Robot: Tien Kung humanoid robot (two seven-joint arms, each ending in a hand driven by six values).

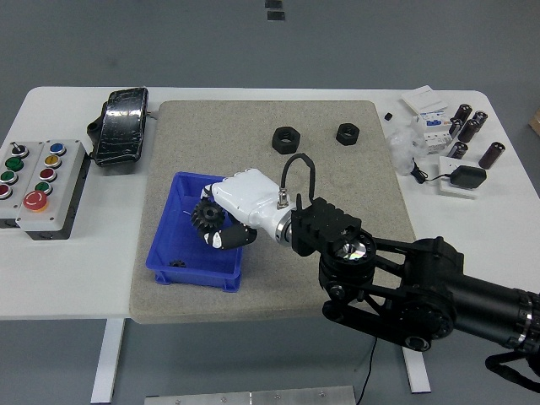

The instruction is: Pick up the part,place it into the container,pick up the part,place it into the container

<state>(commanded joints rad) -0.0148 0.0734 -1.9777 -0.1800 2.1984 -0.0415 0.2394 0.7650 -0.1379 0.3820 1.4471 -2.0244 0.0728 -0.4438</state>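
1. Right hand (226, 221) reaches across the grey mat (337, 253) from the 4 o'clock corner, its white palm over the blue container (173, 253).
2. Fingers (226, 240) are curled around a black gear-like part (205, 218), held over the container's 3 o'clock half, inside its rim line.
3. Container sits on the mat's 9 o'clock side; a small dark piece (177, 263) lies near its 6 o'clock wall.
4. Two black nuts, a larger one (285, 137) and a smaller one (347, 132), rest on the mat toward 12 o'clock, well apart from the hand.
5. Button box (38, 175) and a black wrapped object (120, 126) lie off the mat at 9 to 10 o'clock.
6. Small electrical parts (451, 135) are clustered at 2 o'clock on the white table (76, 287).
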